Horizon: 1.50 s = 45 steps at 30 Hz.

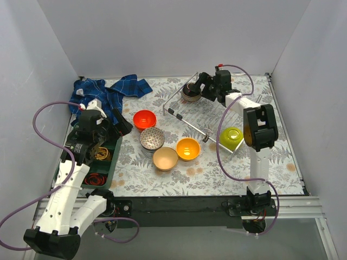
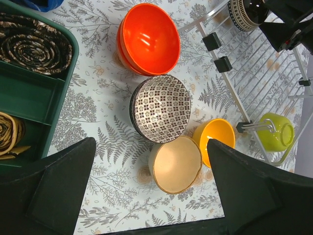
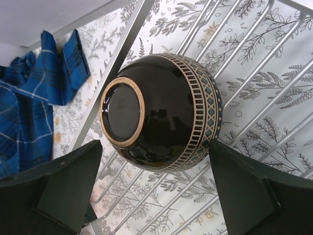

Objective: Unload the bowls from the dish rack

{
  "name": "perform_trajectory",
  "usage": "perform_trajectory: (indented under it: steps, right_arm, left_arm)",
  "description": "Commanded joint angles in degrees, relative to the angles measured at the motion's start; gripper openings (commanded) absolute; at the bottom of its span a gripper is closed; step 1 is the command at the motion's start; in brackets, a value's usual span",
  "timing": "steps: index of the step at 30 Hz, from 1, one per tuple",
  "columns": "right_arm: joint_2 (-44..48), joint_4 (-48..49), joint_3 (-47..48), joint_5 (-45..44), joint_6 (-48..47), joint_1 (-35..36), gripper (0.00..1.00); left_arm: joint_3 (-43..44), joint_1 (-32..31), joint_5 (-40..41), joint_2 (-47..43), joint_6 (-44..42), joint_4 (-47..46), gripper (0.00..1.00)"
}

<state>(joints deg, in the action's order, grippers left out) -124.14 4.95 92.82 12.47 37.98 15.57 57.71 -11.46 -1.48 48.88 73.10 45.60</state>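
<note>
The silver wire dish rack (image 1: 209, 111) lies at the back right. A dark brown bowl (image 1: 191, 93) with a patterned band stands on edge in its far end. A lime green bowl (image 1: 231, 138) leans at its near corner. My right gripper (image 1: 203, 92) is open, and the dark bowl (image 3: 161, 112) sits just ahead of and partly between its fingertips (image 3: 154, 191). On the table lie a red-orange bowl (image 1: 145, 119), a patterned bowl (image 1: 152, 138), a beige bowl (image 1: 165, 158) and a yellow-orange bowl (image 1: 188, 148). My left gripper (image 1: 100, 132) is open and empty, high up near the green tray's right edge. No pale mint bowl shows.
A green compartment tray (image 1: 115, 154) with coiled cords lies at the left under my left arm. A blue checked cloth (image 1: 108, 92) lies at the back left. The red-orange bowl (image 2: 146, 39) seems to be nested in another of the same colour. White walls enclose the table.
</note>
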Motion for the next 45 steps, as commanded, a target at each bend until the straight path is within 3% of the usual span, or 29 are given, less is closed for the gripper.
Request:
perform_trajectory:
  steps: [1,9,21,38,45]
  right_arm:
    - [1.3,7.7,-2.3,2.3,4.9,-1.1,0.98]
    - [1.7,8.4,-3.2,-3.3,11.9,-1.4,0.99]
    - [-2.8,7.5,-1.4,-3.4,15.6,-1.5,0.99]
    - [-6.0,-6.4,0.7,-8.1,19.6,-1.4,0.99]
    - [-7.0,-6.4,1.5,-5.8,19.6,-1.6,0.89]
  left_arm:
    - [-0.7,-0.2,0.8,-1.4,0.5,1.4,0.98]
    - [-1.3,-0.2,0.3,-1.6,0.8,1.9,0.98]
    - [-1.4,-0.2,0.1,-1.4,0.7,2.4,0.98]
    - [-1.5,-0.2,-0.5,-1.3,0.6,2.9,0.98]
    - [-1.3,-0.2,-0.8,-1.6,0.6,2.9,0.98]
